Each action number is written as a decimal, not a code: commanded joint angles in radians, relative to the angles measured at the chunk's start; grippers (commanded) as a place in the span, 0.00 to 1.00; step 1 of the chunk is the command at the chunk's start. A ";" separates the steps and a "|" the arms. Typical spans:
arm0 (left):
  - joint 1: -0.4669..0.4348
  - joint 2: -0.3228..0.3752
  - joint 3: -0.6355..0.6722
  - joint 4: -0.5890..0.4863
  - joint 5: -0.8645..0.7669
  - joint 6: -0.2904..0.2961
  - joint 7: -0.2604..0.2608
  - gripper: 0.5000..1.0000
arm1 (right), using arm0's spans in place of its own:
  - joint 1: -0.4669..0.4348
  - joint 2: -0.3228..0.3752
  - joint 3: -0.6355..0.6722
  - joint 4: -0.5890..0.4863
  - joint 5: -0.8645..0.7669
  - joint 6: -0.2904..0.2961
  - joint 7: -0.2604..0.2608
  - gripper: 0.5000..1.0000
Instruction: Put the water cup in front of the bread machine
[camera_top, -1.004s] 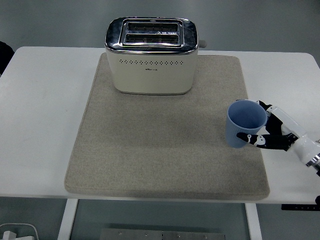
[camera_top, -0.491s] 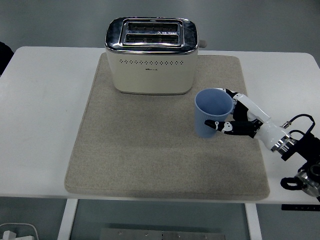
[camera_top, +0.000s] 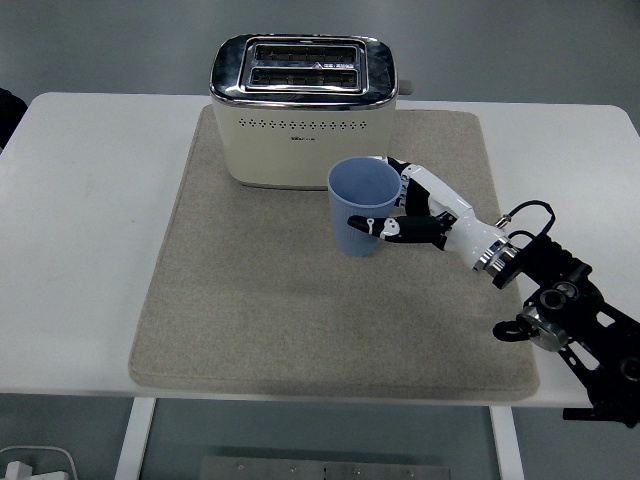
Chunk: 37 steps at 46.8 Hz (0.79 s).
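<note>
From the head view, my right hand (camera_top: 412, 215) wraps its fingers around the right side of the blue water cup (camera_top: 364, 207), holding it upright over the grey mat (camera_top: 250, 320), just near of the cream bread machine (camera_top: 300, 112). The cup looks rigid, light and smooth, so a firm mid-wall hold suits it. The bread machine's small logo is too tiny to read.

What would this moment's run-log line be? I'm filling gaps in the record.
right hand: shut on blue cup | cup: over grey mat, near toaster front-right | left arm: out of view
</note>
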 joint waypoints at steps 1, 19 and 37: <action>0.000 0.000 0.000 0.000 0.000 0.000 0.000 1.00 | 0.023 0.034 -0.003 -0.046 -0.005 0.000 0.000 0.00; 0.000 0.000 0.000 0.000 0.000 0.000 0.000 1.00 | 0.097 0.153 -0.046 -0.184 -0.021 -0.006 0.002 0.00; 0.000 0.000 0.000 0.000 0.000 0.000 0.000 1.00 | 0.148 0.218 -0.060 -0.282 -0.025 -0.006 0.009 0.00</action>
